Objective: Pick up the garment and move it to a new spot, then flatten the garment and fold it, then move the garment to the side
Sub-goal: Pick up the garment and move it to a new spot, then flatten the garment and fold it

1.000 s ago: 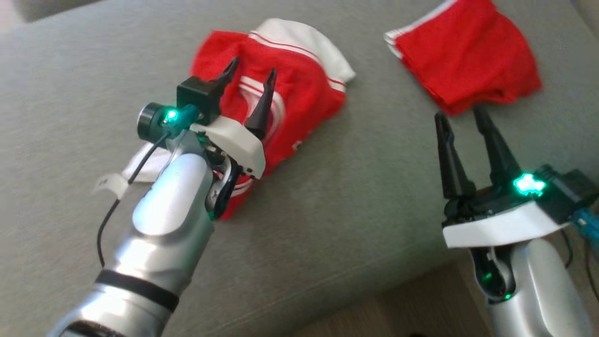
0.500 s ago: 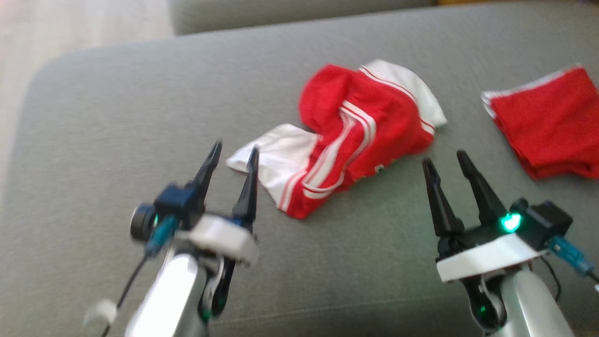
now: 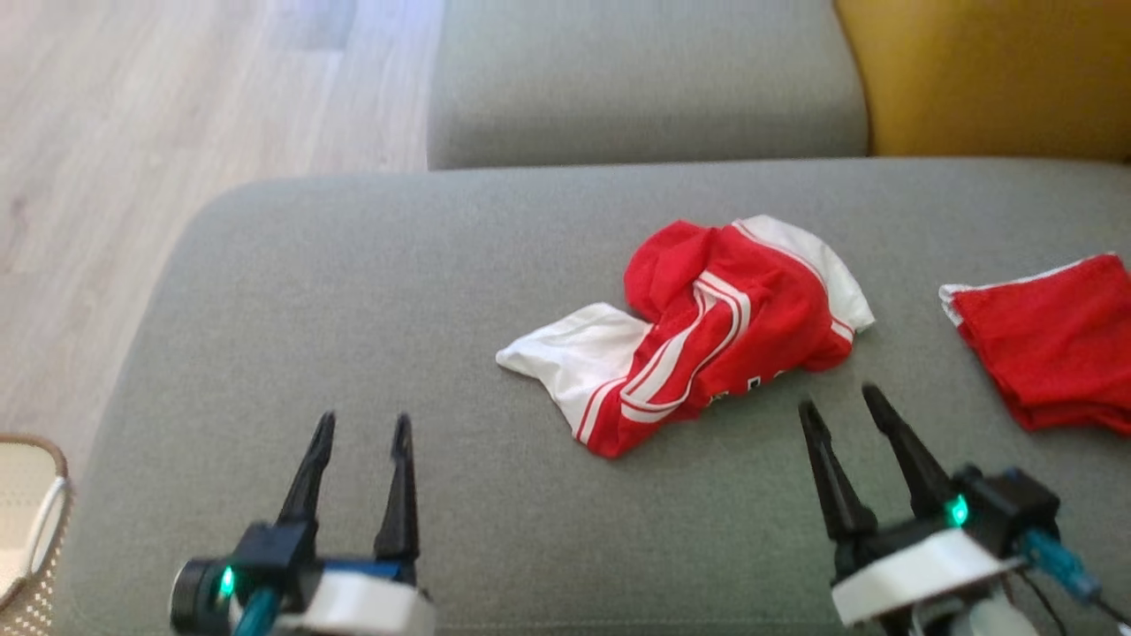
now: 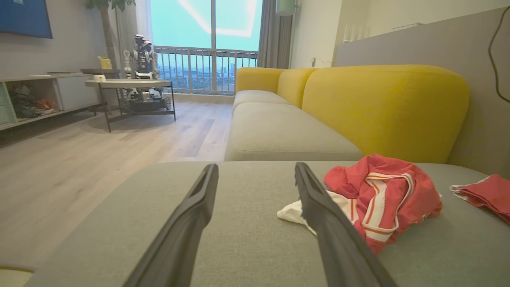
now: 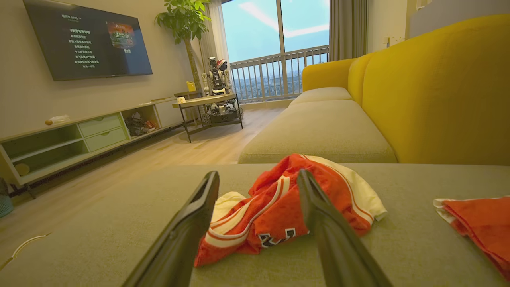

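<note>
The red-and-white sports jersey lies crumpled in a loose heap on the grey sofa seat cushion, toward its middle-right, with a white sleeve or panel spilling out at its left end and white stripes running across the red cloth; the right wrist view shows dark lettering near its front hem. Nothing grips it. The right gripper hovers near the jersey's front right edge, apart from it, its two dark fingers spread and empty. The left gripper is well apart to the left, over bare cushion, fingers likewise spread and empty. A folded red garment lies further right on the same cushion. Behind are a second grey cushion and a yellow backrest; pale wooden floor and a basket rim lie to the left.
</note>
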Controlling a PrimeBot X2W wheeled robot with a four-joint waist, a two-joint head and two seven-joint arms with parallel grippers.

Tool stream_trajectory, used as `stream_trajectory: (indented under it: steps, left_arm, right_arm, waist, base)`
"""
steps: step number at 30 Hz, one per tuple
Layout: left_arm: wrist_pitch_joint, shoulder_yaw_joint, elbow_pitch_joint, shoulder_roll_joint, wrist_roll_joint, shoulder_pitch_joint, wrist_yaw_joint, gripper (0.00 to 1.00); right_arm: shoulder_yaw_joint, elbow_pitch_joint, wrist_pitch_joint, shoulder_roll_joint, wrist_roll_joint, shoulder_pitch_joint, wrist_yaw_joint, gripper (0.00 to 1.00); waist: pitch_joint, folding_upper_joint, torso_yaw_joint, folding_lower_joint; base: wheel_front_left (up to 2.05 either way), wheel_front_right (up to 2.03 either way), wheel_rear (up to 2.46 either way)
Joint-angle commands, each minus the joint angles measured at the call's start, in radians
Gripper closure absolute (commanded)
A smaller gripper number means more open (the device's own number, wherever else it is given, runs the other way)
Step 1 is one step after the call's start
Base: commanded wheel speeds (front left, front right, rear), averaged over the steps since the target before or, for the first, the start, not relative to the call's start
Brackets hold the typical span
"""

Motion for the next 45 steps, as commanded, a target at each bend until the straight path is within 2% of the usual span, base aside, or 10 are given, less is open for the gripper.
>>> stream_trajectory:
  steps: [1, 5, 11, 28, 45]
  left_arm:
    - [-0.012, 0.047, -0.057, 0.002, 0.02, -0.016, 0.012, 0.0]
    - [-0.012, 0.08, -0.102, -0.003, 0.052, 0.06, 0.019, 0.0]
    - [-0.012, 0.114, -0.131, -0.003, 0.091, 0.117, 0.005, 0.0]
    - [-0.012, 0.133, -0.114, -0.028, 0.114, 0.123, -0.032, 0.0]
    - [-0.012, 0.115, -0.086, -0.037, 0.108, 0.111, -0.047, 0.0]
  right_arm:
    - [0.014, -0.042, 0.0, 0.0, -0.013, -0.006, 0.0, 0.0]
    - [-0.001, -0.065, 0.0, 0.0, -0.038, 0.058, 0.0, 0.0]
    - [-0.017, -0.073, 0.0, 0.0, -0.046, 0.106, 0.0, 0.0]
    - [-0.008, -0.062, 0.0, 0.0, -0.042, 0.103, 0.0, 0.0]
    - [-0.008, -0.049, 0.0, 0.0, -0.032, 0.092, 0.0, 0.0]
  waist:
    - [-0.015, -0.0001, 0.005, 0.0002]
    - [-0.034, -0.0001, 0.008, 0.0002]
    - [-0.033, -0.0001, 0.003, 0.0002]
    - [-0.032, -0.0001, -0.003, 0.0002]
    - [-0.018, -0.0001, -0.005, 0.0002]
  base:
    - [0.0, 0.0, 0.0]
    - [0.0, 0.0, 0.0]
    - [0.0, 0.0, 0.0]
    - [0.0, 0.0, 0.0]
    - [0.0, 0.0, 0.0]
